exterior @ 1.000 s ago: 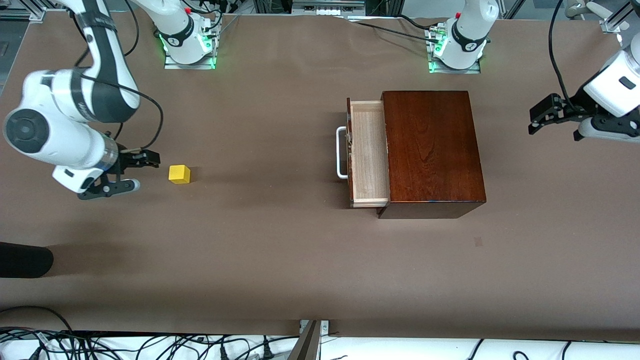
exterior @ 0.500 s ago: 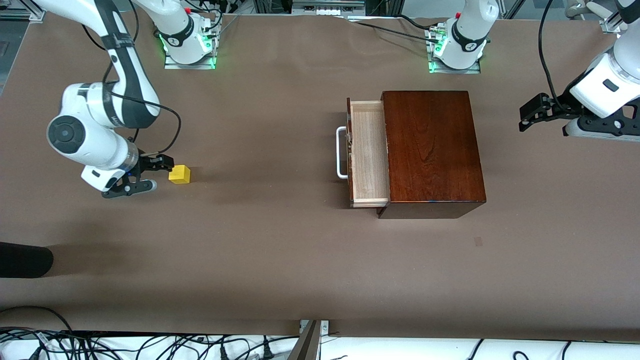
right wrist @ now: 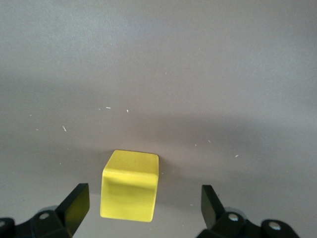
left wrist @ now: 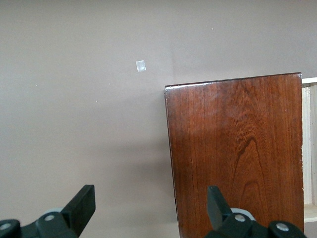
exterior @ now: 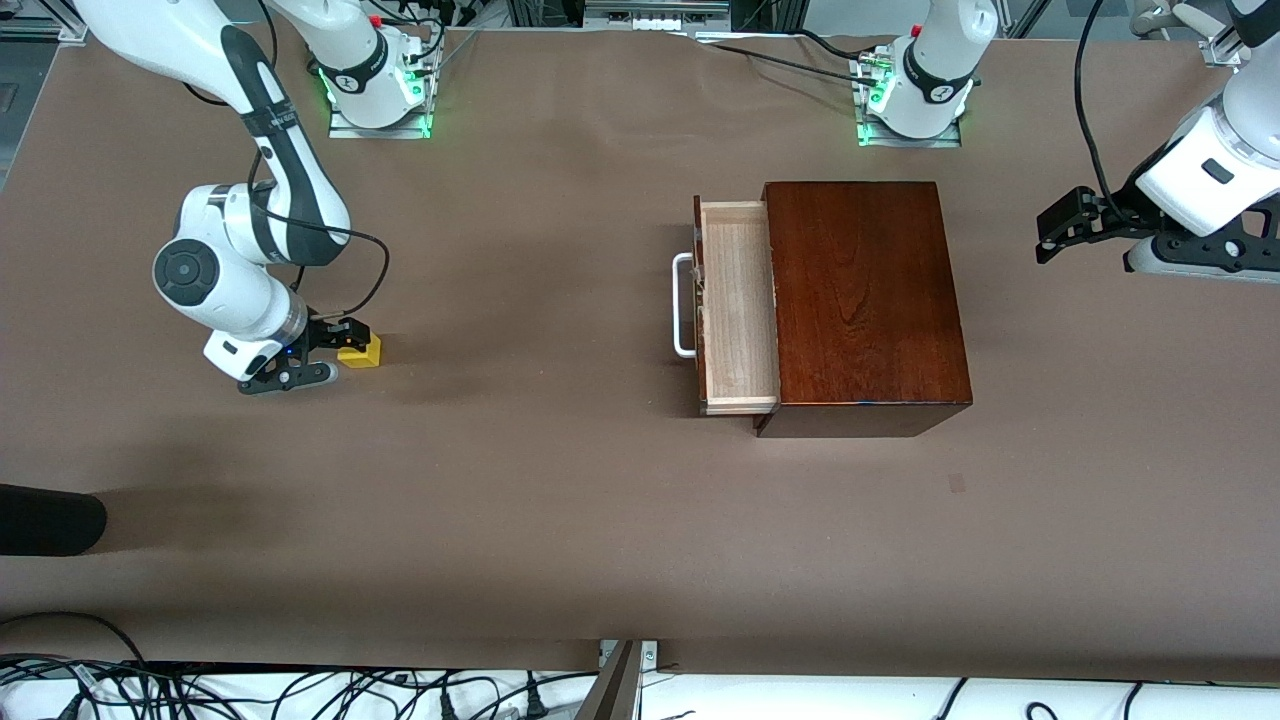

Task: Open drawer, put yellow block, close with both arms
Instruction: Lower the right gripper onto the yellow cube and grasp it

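1. Right hand (exterior: 322,352) low over the tabletop (exterior: 560,520), fingers spread wide, nothing gripped; the yellow block (exterior: 362,350) sits just beside it, partly btwn the fingertips, well apart from the drawer (exterior: 738,310), toward the right arm's end.
2. Right wrist view: block (right wrist: 130,185) rests flat on the tabletop, closer to one finger than the other, touching neither.
3. Handling, as a judgement: small rigid cube, prob. light, flat smooth faces; should take a firm pinch w/o deforming. Best hold is across two parallel side faces, centred, so it doesn't twist out.
4. Drawer stands pulled out of the dark wooden box (exterior: 865,300), pale tray bare, white handle (exterior: 683,305) facing the block.
5. Left hand (exterior: 1060,232) waits in the air, off the box's end away from the drawer, fingers apart, empty.
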